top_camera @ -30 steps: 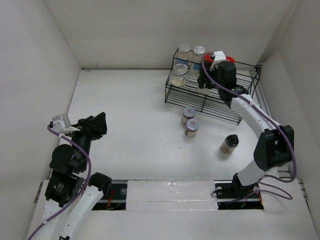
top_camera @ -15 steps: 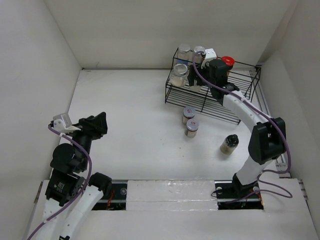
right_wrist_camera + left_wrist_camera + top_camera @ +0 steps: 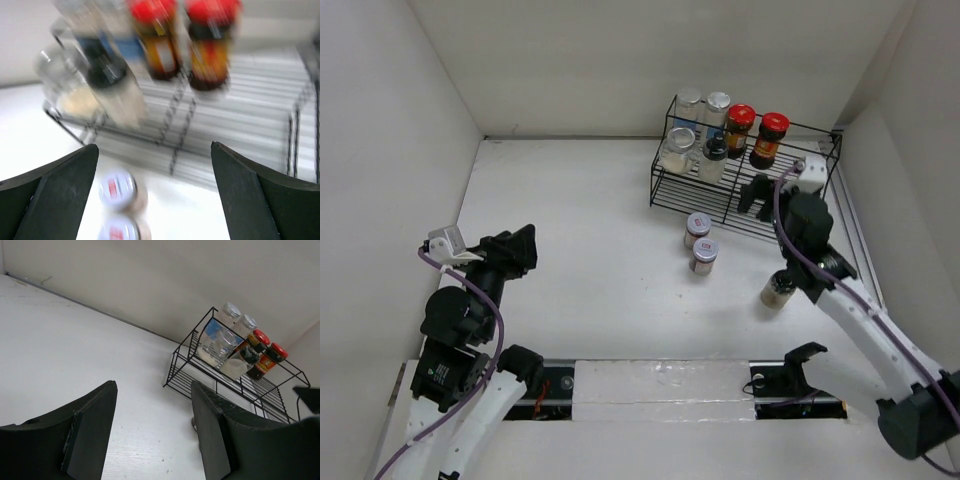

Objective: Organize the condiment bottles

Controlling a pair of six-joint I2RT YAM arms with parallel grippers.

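The black wire rack (image 3: 790, 205) stands at the back right. On its upper shelf stand two silver-lidded jars (image 3: 688, 101), two red-lidded jars (image 3: 740, 129) with dark contents, a black-lidded jar (image 3: 713, 160) and a clear-lidded jar (image 3: 675, 150). Two silver-lidded jars (image 3: 697, 228) stand on the table in front of the rack. A black-lidded jar (image 3: 778, 289) stands further right. My right gripper (image 3: 757, 192) is open and empty, just in front of the rack; its blurred wrist view shows the red-lidded jars (image 3: 209, 45) and table jars (image 3: 120, 192). My left gripper (image 3: 515, 250) is open and empty at the near left.
White walls enclose the table on three sides. The rack's lower shelf (image 3: 260, 125) shows bare wire on its right part. The left wrist view shows the rack (image 3: 235, 377) far off across bare table.
My right gripper has pulled back from the rack's upper shelf toward the front right. Both red-lidded jars now stand uncovered side by side. The left arm has not moved.
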